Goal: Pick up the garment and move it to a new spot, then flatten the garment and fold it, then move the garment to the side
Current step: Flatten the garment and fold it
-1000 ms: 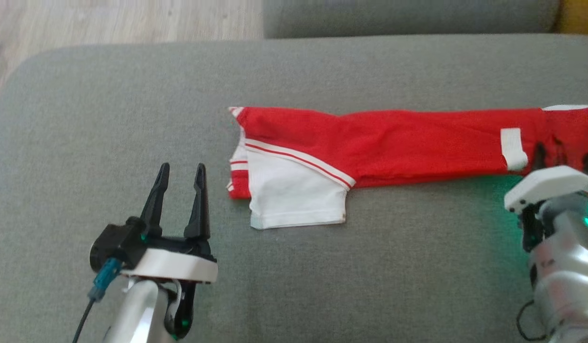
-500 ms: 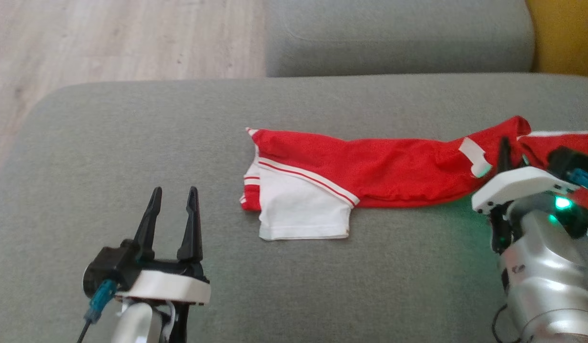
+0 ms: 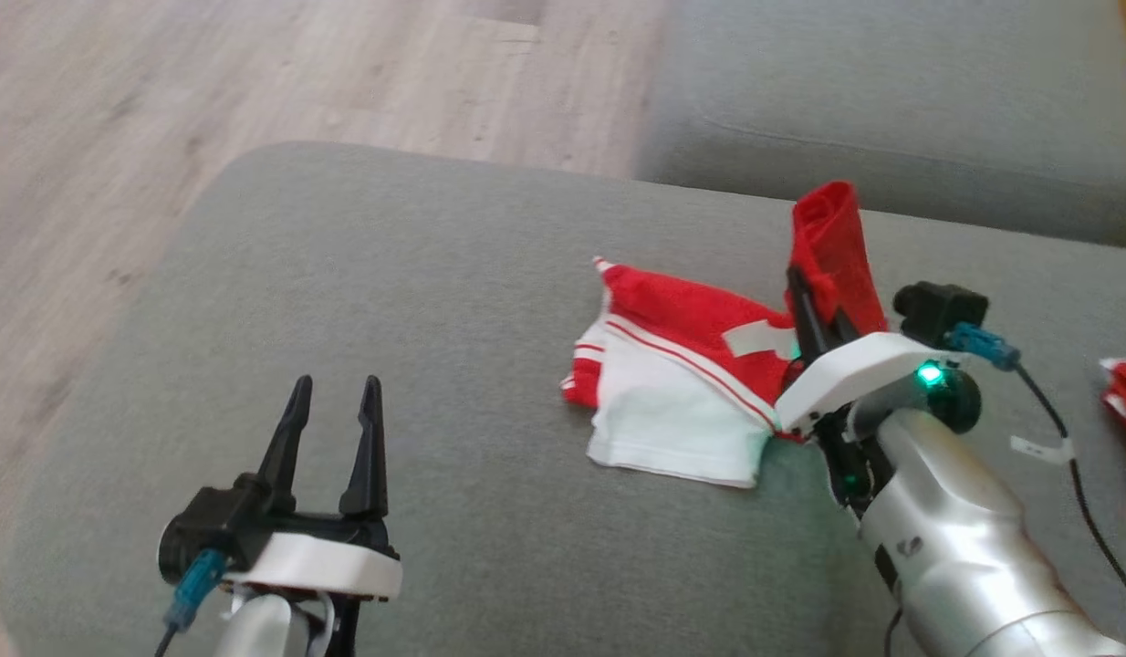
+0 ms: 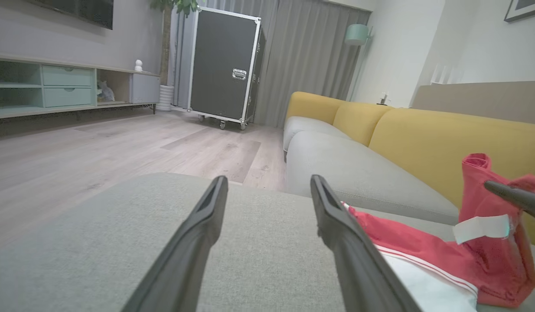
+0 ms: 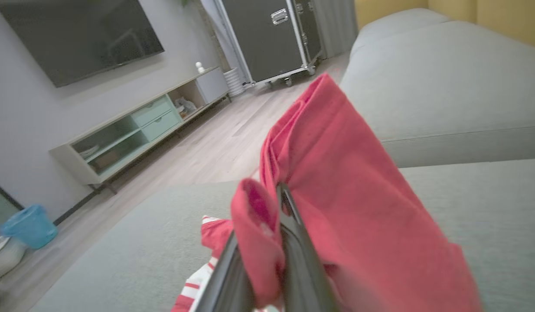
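Red & white garment point(image 3: 672, 365) lies on grey cushion point(image 3: 390, 255), right of centre. Its right end stands upright, pinched in R gripper point(image 3: 814, 301), jaws clenched on the red cloth. L gripper point(image 3: 336, 388) hovers at near left, jaws released, well apart from garment.

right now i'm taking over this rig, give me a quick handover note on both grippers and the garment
Left gripper: open, empty, over the grey cushion, apart from the garment and to its left.
Right gripper: shut on the garment's red end, holding it raised above the rest.
Garment: its white-and-red end lies flat on the cushion; the red part bends up to the right gripper.
Done: one end is gripped and lifted; a fold seems under way.
Left: lay the raised end over the flat part, release, move the garment aside.
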